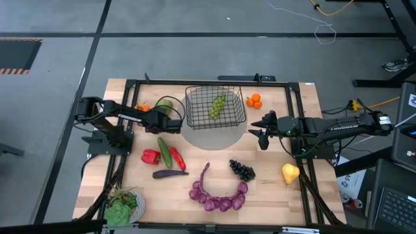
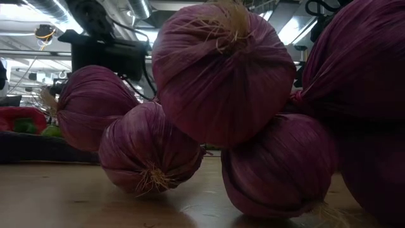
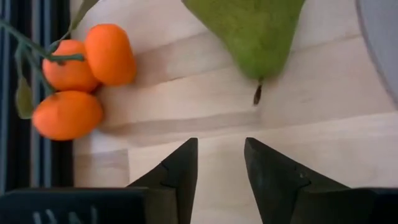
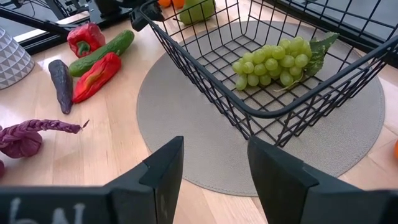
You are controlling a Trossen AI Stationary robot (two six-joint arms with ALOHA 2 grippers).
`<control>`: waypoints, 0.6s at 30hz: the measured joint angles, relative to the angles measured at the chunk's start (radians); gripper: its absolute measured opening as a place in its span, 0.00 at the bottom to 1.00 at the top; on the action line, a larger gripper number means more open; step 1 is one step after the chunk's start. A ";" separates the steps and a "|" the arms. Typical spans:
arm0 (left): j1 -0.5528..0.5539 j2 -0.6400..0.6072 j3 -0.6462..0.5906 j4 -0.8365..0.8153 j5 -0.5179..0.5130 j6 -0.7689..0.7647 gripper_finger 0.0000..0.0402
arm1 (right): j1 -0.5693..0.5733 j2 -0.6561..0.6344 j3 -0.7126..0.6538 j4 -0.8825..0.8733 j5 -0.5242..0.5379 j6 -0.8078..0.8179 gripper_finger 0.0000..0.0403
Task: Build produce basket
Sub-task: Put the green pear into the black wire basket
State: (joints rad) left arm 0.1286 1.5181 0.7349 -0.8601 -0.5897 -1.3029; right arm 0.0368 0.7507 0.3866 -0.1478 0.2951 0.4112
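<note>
From overhead I see the black wire basket (image 1: 215, 108) at the far middle of the table, its near edge resting on a round grey mat (image 1: 211, 134). A bunch of green grapes (image 1: 218, 106) lies inside it; in the right wrist view the grapes (image 4: 273, 62) sit on the mesh floor with a leaf beside them.

My left gripper (image 1: 174, 123) is just left of the basket, beside the green pear (image 1: 165, 106). In the left wrist view its fingers (image 3: 177, 177) stand partly apart over bare wood and hold nothing; the pear (image 3: 252, 28) lies ahead of them with its stem toward the gripper, and a cluster of oranges (image 3: 81, 74) lies off to one side.

My right gripper (image 1: 258, 127) is just right of the basket, near a second orange cluster (image 1: 253, 101). Its fingers (image 4: 163, 167) show a narrow gap in the right wrist view, with nothing between them.

Loose on the near half of the table:
- a red pepper (image 1: 151, 156), a cucumber (image 1: 164, 151), a long red pepper (image 1: 177, 158) and an aubergine (image 1: 169, 173), on the left;
- a string of purple onions (image 1: 218, 195), in the middle, filling the low view (image 2: 221, 69);
- dark grapes (image 1: 242, 170) and a yellow pear (image 1: 290, 173), toward the right.

A pot of lettuce (image 1: 122, 208) sits at the near left corner.
</note>
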 joint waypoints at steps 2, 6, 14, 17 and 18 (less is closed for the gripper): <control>-0.011 -0.013 0.000 -0.028 0.006 -0.010 0.32 | 0.000 0.000 0.000 0.000 0.000 0.004 0.45; -0.047 -0.077 0.000 -0.091 0.037 -0.065 0.32 | 0.000 0.000 0.000 0.000 0.000 0.004 0.45; -0.187 -0.278 0.020 -0.120 -0.076 -0.100 0.32 | 0.000 0.000 0.000 0.009 0.000 0.007 0.45; -0.230 -0.301 0.020 -0.120 -0.182 -0.074 0.32 | 0.000 0.000 0.000 0.009 0.000 0.007 0.45; -0.242 -0.302 0.019 -0.119 -0.215 -0.058 0.32 | 0.000 0.000 0.000 0.009 0.000 0.007 0.45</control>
State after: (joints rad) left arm -0.1134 1.2160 0.7544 -0.9795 -0.8049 -1.3608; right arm 0.0368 0.7506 0.3866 -0.1387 0.2951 0.4179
